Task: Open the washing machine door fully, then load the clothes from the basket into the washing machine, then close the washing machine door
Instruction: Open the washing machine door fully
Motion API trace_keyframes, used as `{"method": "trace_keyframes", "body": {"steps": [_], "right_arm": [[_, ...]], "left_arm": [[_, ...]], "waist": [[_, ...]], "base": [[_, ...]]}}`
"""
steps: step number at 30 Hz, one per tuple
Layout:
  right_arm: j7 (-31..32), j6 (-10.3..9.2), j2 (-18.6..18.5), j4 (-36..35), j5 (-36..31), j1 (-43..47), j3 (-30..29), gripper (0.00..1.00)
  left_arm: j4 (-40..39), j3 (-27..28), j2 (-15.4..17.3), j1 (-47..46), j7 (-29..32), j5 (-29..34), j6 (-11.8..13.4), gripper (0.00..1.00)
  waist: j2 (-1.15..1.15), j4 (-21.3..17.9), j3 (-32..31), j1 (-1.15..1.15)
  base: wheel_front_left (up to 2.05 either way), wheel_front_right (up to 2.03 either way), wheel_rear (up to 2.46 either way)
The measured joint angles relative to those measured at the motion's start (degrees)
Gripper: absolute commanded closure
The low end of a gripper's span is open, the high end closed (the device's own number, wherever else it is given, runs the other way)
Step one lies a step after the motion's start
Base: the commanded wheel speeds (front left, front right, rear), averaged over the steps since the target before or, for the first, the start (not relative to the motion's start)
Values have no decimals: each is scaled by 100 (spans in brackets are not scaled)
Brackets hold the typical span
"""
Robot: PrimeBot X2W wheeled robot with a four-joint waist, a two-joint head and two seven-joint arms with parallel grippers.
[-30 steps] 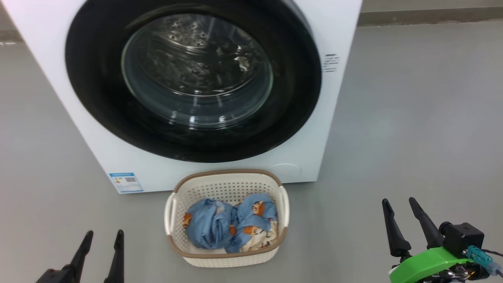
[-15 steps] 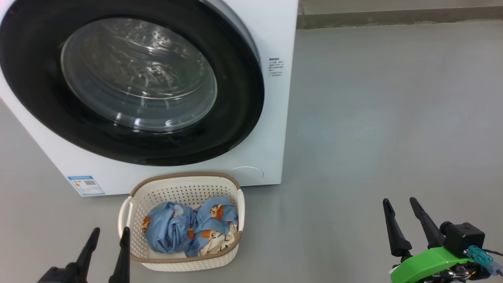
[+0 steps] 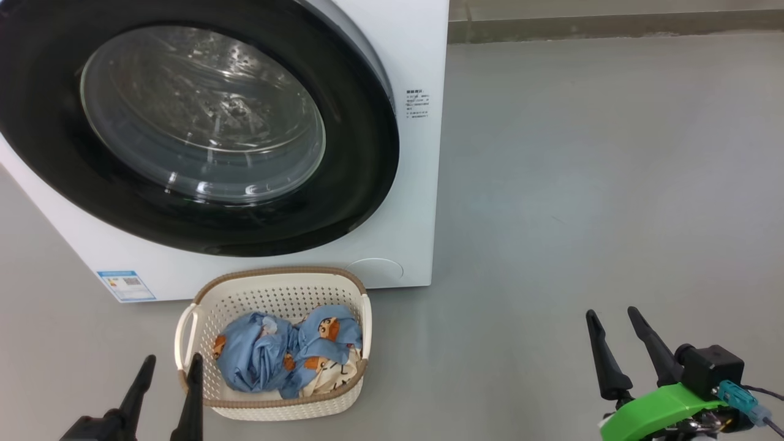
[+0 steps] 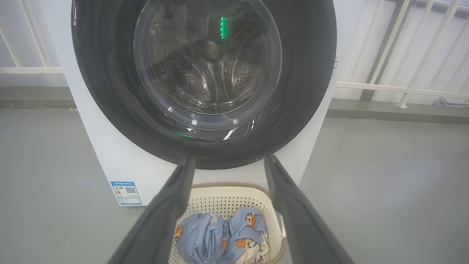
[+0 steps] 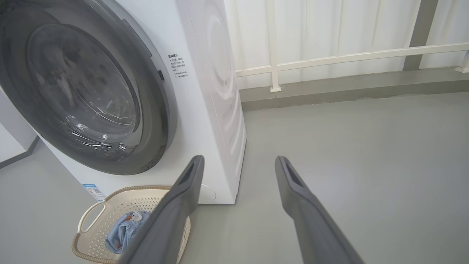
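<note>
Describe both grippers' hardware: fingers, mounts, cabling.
Left gripper: two long black fingers tapering to points, on a dark base. Right gripper: same fingers, on a bright green mount beside a black boxy module with a teal connector and thin cable.

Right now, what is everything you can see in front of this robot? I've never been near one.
washing machine: one, white, on the floor ahead
washing machine door: one, black rim and clear glass, slightly ajar on the machine's front
label sticker: one, blue, machine's lower front corner
basket: one, cream with brown rim, on the floor before the machine
clothes: a bundle, light blue and cream, inside the basket
floor: grey, all around
railing: one, white, along the wall behind
left end effector: one, dark, open, beside the basket
right end effector: one, dark, open, over the floor at right
</note>
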Motion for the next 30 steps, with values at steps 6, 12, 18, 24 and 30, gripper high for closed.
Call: {"method": "trace_keyframes", "body": {"steps": [6,12,18,24,30], "right_arm": [[-1,0,30,-58,264,-231,226,100],[-3,0,171,-279,1315,-577,374,100],[-8,0,194,-602,2867,-1226,459,100],[-33,0,62,-753,4607,-1889,308,100],[103,0,-358,-803,6108,-2455,455,100]], "left_arm": [[-1,8,-116,22,0,0,0,0],[-2,-5,-256,63,0,-52,0,0],[-10,-21,-271,51,0,-93,0,0],[-56,-98,-299,-156,0,-144,0,0],[-82,-204,-338,-309,-1,-204,0,0]], "waist": [[0,51,33,0],[0,118,91,0],[0,206,229,0],[0,340,438,0],[0,476,672,0]], "base": [[0,0,0],[0,0,0],[0,0,0],[0,0,0],[0,0,0]]}}
